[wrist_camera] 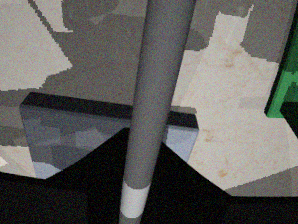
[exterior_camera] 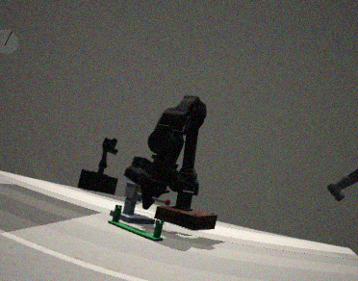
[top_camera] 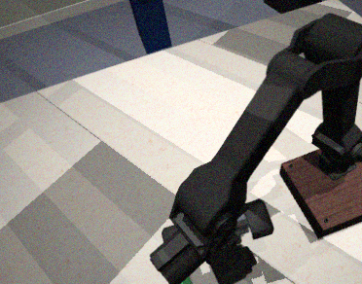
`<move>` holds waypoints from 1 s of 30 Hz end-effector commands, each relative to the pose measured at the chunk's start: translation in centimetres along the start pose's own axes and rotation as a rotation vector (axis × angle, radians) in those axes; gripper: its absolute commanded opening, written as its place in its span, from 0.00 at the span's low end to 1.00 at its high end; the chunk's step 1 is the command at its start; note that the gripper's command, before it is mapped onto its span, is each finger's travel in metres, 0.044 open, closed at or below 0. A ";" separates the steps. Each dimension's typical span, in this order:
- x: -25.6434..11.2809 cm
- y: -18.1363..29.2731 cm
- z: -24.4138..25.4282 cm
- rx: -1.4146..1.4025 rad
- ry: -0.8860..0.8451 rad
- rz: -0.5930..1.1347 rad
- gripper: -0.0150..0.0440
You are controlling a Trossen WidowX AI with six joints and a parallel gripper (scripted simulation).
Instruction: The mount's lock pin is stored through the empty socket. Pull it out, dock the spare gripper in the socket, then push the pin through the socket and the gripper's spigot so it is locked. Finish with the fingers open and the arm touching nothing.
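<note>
My gripper (exterior_camera: 147, 204) (wrist_camera: 135, 138) is shut on the lock pin, a grey rod (wrist_camera: 162, 60) with a white band, which runs up the middle of the wrist view. The pin's red knob (exterior_camera: 167, 202) sticks out to the right of the fingers in the exterior view. The grey-blue mount post (exterior_camera: 130, 199) stands on its base plate (exterior_camera: 137, 218), close beside the gripper; the arm partly hides its top. A grey-blue block (wrist_camera: 75, 132) lies below the fingers in the wrist view. Whether the pin touches the socket is hidden, and I cannot make out the spare gripper.
A green rack (exterior_camera: 136, 231) (wrist_camera: 276, 102) with two uprights lies in front of the mount; a bit of green (top_camera: 187, 281) shows at the bottom edge of the top view. The arm's wooden base (top_camera: 328, 195) (exterior_camera: 185, 217) is to the right. Other arms stand in the background.
</note>
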State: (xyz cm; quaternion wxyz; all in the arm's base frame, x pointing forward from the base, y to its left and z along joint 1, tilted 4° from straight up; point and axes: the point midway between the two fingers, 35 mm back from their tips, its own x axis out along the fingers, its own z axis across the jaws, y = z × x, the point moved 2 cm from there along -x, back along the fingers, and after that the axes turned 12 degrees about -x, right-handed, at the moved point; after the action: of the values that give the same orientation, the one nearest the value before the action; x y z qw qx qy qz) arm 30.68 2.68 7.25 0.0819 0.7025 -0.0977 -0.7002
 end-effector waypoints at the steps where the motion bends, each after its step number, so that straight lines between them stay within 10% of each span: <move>1: 0.0 0.2 0.0 -0.001 0.002 -0.004 0.25; 14: 0.3 1.1 0.2 -0.002 0.000 -0.005 0.25; 22: 0.3 1.0 0.2 0.000 -0.003 -0.001 0.59; 30: -0.3 0.7 0.2 -0.001 -0.003 -0.002 0.59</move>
State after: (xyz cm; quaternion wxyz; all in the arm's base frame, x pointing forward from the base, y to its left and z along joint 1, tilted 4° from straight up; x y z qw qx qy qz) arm 30.43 1.77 7.37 0.0819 0.7005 -0.0970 -0.7022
